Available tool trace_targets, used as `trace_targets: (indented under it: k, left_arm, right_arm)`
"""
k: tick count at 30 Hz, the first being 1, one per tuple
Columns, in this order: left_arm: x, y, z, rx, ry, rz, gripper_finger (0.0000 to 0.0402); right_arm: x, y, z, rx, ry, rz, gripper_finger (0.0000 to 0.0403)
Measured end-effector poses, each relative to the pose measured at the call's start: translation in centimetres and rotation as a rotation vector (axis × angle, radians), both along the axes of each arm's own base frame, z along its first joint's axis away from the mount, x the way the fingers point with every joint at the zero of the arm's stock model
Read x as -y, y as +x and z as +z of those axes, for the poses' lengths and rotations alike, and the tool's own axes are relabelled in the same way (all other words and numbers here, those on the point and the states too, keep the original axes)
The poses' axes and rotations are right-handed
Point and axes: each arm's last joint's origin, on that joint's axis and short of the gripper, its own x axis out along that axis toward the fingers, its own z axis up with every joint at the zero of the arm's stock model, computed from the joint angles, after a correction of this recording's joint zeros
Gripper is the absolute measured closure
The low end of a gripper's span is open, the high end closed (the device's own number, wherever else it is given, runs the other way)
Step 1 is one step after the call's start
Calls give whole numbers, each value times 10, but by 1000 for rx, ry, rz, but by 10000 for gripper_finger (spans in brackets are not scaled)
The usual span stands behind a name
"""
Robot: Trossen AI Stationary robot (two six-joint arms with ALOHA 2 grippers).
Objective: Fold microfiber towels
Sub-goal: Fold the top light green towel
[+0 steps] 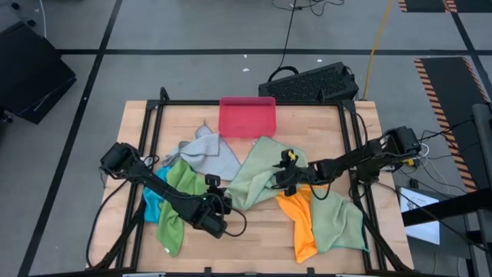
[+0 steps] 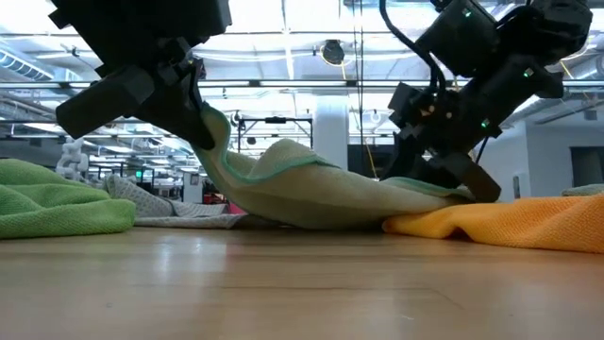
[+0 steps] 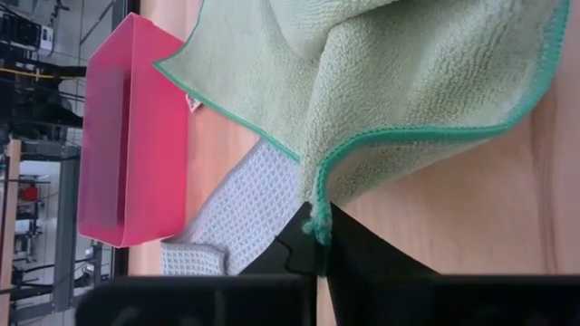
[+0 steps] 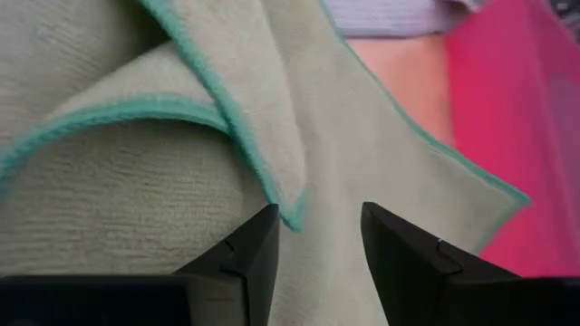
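Your left gripper (image 3: 317, 243) is pinching shut on a corner of the pale green microfiber towel with the teal stitched edge (image 1: 257, 173), lifting that corner off the light wooden table (image 1: 254, 231) while the rest of the cloth is lying mid-table just in front of the rigid pink-red rectangular tray (image 1: 247, 117). Your right gripper (image 4: 319, 237) is hovering with its fingers parted right over another corner of that same towel, and it looks as though it is not gripping the cloth, though the view there is tight. The other cloths are lying around it: a light grey waffle-weave towel (image 1: 209, 151), a bright green towel (image 1: 179, 200), a bright blue towel (image 1: 154, 204) and an orange towel (image 1: 301, 219).
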Motion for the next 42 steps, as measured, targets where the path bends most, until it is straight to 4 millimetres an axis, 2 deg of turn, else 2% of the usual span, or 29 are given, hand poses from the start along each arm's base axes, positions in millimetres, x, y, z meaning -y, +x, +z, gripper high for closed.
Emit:
trace_targets:
  k: [5,9,13,17,23,27,32,38,42]
  left_arm:
    - [-2,1,0,-5,6,1,387]
    - [-7,3,0,-4,8,16,397]
    - [-11,6,0,0,5,35,385]
    - [-14,7,0,-2,7,41,387]
    - [-14,7,0,0,6,46,392]
    - [-14,6,0,-1,-6,54,378]
    - [-8,1,-2,-71,-69,20,385]
    - [4,-4,-2,-60,-91,2,396]
    - [18,-11,-3,-39,-130,-17,380]
  right_arm:
    - [-1,0,-1,-29,37,89,290]
    - [-2,1,-1,-18,56,104,338]
    - [-2,2,0,4,76,83,392]
    - [-11,3,3,33,96,66,396]
    - [-40,12,32,152,130,48,401]
    - [-61,15,50,231,257,39,402]
    - [-95,11,64,275,433,67,402]
    - [-133,-2,69,307,699,46,402]
    - [-154,-14,62,302,773,-11,402]
